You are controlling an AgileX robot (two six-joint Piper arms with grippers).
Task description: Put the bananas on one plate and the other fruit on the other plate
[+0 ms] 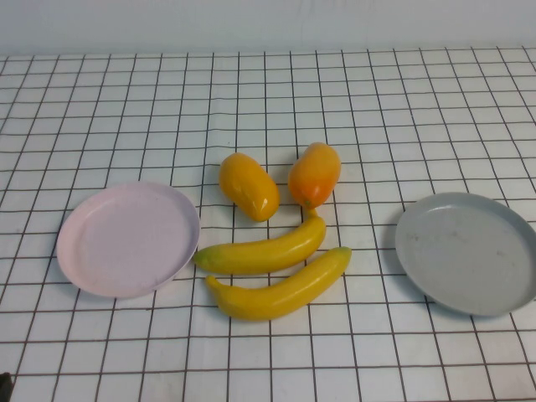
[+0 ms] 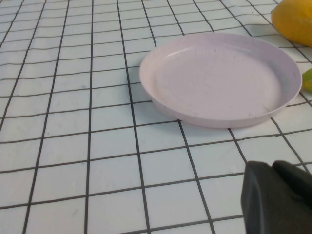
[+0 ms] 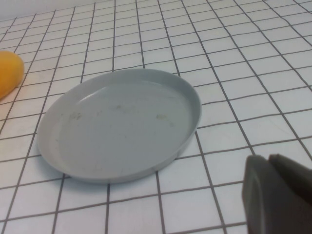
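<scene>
The work surface is a white tablecloth (image 1: 377,109) printed with a black square grid, filling the high view up to a plain pale wall along the top edge. The pale pink plate (image 1: 128,239) lies at centre left of the frame and holds nothing; the grey plate (image 1: 467,251) lies at centre right, its rim cut by the right edge, and also holds nothing. Between the plates, at frame centre, the two bananas (image 1: 262,252) lie side by side in parallel curves, the lower banana (image 1: 279,291) just below the upper one, whose left tip reaches almost to the pink plate's rim. Directly above them rest the two oval fruits: the yellower fruit (image 1: 249,186) at left and the redder-blushed fruit (image 1: 314,175) at right, the latter's lower end touching the upper banana's right tip. Nothing lies between the fruit and either plate. The left gripper (image 2: 278,197) appears as a dark mass at the lower right of the left wrist view, near the pink plate, fingers closed on nothing. The right gripper (image 3: 278,195) appears likewise at the lower right of the right wrist view, near the grey plate, closed and empty
</scene>
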